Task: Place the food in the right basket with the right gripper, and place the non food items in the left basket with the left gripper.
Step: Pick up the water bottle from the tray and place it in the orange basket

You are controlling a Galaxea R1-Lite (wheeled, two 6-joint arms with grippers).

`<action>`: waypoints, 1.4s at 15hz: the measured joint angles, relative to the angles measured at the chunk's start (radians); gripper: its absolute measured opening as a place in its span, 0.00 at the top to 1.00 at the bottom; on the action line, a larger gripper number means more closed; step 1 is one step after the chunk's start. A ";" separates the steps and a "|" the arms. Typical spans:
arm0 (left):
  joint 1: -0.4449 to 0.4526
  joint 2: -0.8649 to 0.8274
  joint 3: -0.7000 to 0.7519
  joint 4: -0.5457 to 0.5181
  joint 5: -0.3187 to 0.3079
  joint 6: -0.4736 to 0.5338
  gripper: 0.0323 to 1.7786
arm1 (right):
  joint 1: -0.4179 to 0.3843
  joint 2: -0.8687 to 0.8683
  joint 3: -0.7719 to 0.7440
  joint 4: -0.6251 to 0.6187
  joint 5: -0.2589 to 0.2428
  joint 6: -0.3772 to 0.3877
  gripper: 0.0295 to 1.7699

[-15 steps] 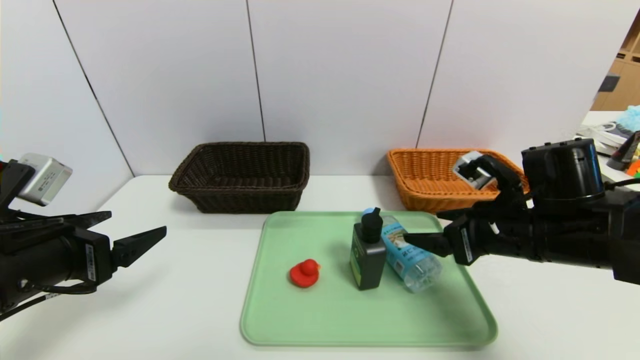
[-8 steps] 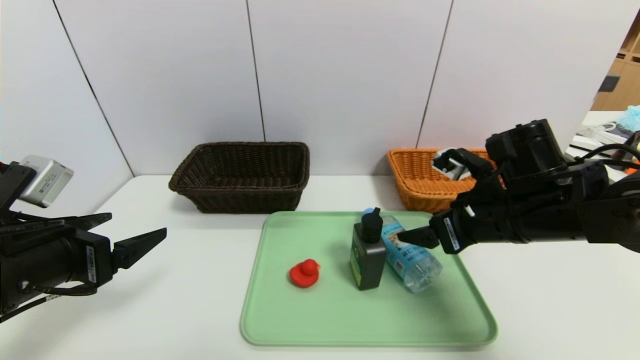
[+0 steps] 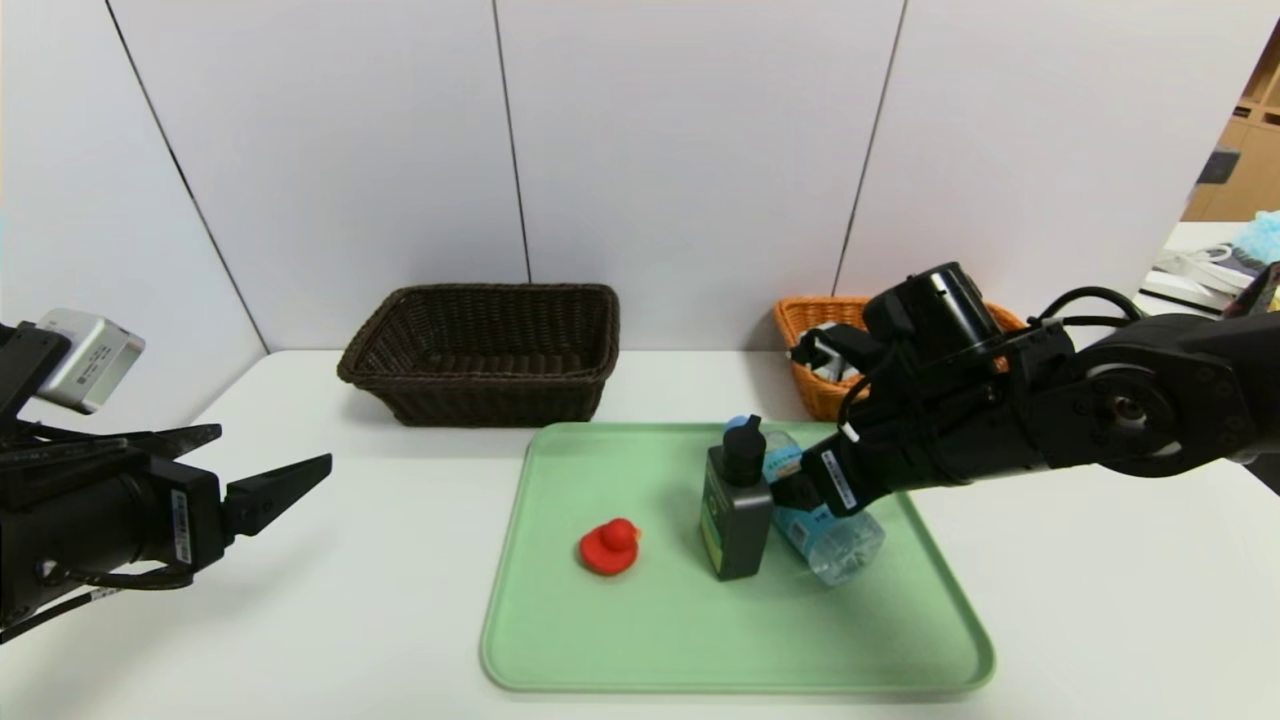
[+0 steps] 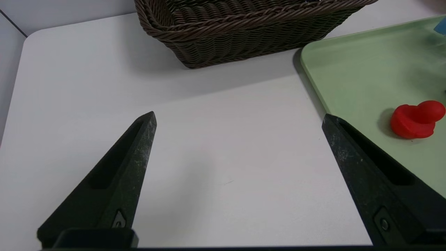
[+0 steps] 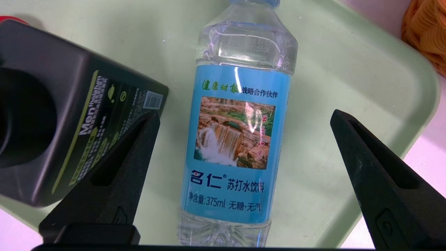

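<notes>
Right gripper (image 5: 244,118) has dropped over clear plastic water bottle w/ blue label (image 5: 237,139), fingers apart astride it, on smooth green tray (image 3: 640,640); left gripper (image 4: 238,120) parked, fingers apart.

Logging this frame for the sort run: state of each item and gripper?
water bottle: lying on its side on the tray, ungrasped
black bottle: upright, beside the water bottle
red duck: upright on the tray
green tray: flat on the table
brown basket: nothing visible inside
orange basket: mostly hidden
right gripper: open, straddling the water bottle
left gripper: open, over the table
</notes>
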 joint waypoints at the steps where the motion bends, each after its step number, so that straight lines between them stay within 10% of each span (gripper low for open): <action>1: 0.000 0.000 0.000 0.000 0.000 0.000 0.05 | 0.001 0.007 -0.012 0.023 -0.006 0.000 0.04; 21: 0.000 -0.011 0.009 0.000 0.005 0.000 0.05 | 0.020 0.089 -0.064 0.069 -0.054 -0.004 0.04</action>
